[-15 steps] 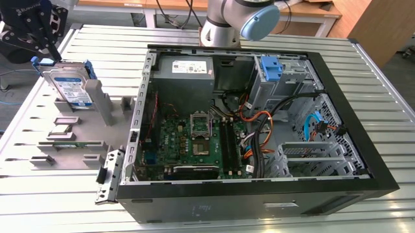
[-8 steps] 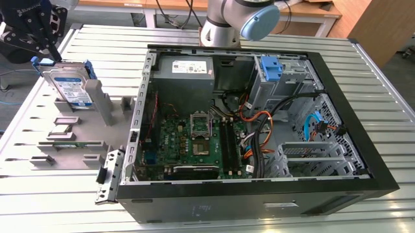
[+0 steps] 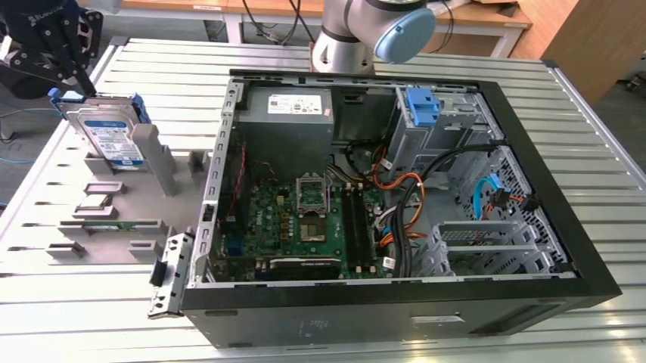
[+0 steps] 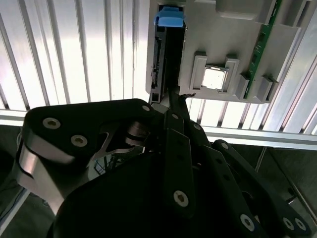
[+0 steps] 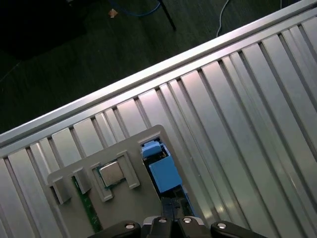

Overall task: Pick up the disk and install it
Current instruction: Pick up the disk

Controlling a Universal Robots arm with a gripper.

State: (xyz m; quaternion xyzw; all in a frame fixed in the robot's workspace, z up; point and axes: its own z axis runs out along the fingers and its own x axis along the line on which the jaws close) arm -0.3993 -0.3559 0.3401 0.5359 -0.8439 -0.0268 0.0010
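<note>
One disk [image 3: 109, 140] is what I'm watching. It stands on edge in a slot of the grey holder plate [image 3: 151, 189] at the exterior view's left, with its white-and-blue label facing the camera and a blue frame around it. The hand [image 3: 86, 92] is down at the disk's upper end; whether it is clamped on the drive or loose around it, I cannot tell.

In the second wrist view the disk [image 4: 171, 54] shows edge-on in its slot, with the hand [image 4: 173, 96] right at the end of it. In the first wrist view the blue-framed end of the disk [image 5: 165, 174] sits close to the hand [image 5: 171, 220].

On the same holder plate [image 4: 213, 29] [image 5: 131, 148], just beside the disk's slot, a square silver processor chip [image 4: 214, 78] [image 5: 111, 173] lies in its own pocket. A green circuit strip [image 4: 262, 47] [image 5: 89, 210] stands in the groove past it.

The plate rests on the slatted metal counter [image 3: 162, 64]. Beside it, toward the exterior view's right, a black computer case [image 3: 404, 302] lies open on its side. The green motherboard [image 3: 302, 219] is exposed, and a bare blue bracket [image 3: 421, 106] sits in the drive bay at the far corner. The arm's base [image 3: 364, 30] rises behind the case.
</note>
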